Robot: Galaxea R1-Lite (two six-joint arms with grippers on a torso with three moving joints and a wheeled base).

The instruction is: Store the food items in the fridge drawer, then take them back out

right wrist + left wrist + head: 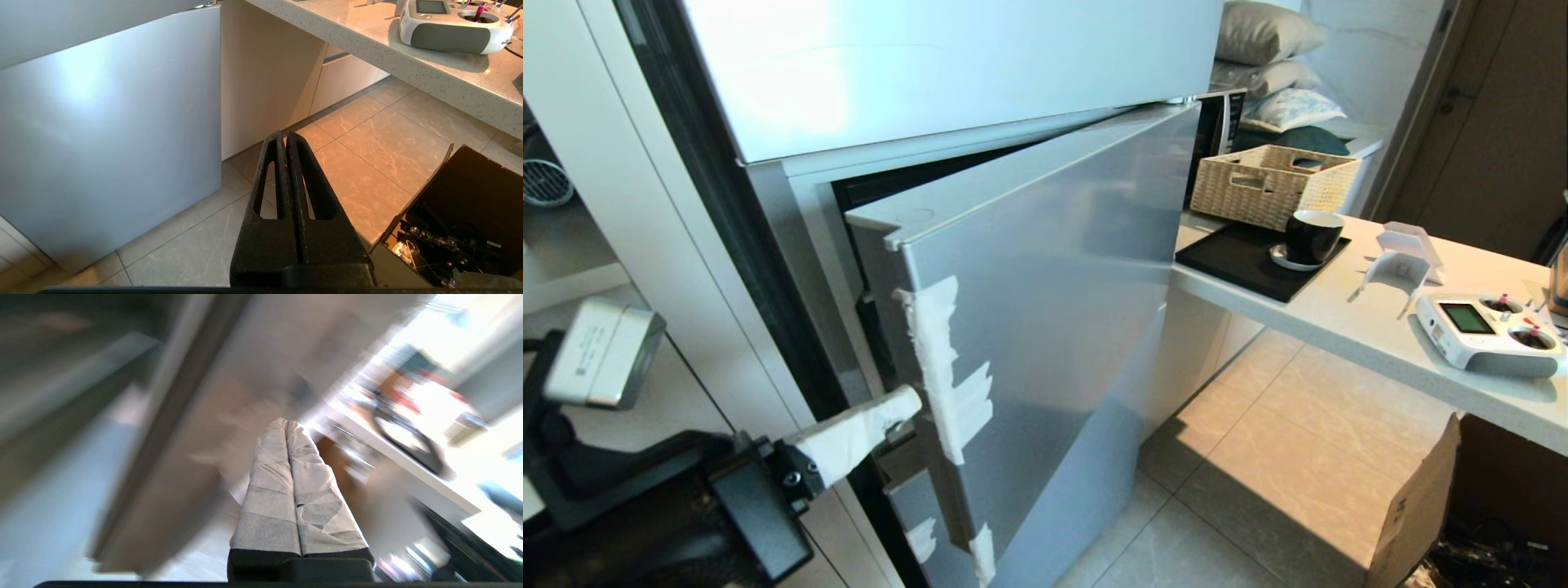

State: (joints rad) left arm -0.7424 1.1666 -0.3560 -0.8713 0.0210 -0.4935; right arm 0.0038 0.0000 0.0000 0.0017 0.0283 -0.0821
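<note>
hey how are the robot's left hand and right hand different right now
The left hand has fingers wrapped in white tape; the right hand has bare black fingers with slots cut through them. The left hand is at the taped edge of the half-open fridge door; the right hand hangs over the tiled floor, away from the door. Both are shut and hold nothing.

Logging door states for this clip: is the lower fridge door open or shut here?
Partly open: the lower fridge door is swung out at an angle, leaving a dark gap along its top edge, and the left gripper is at its taped edge.
</note>
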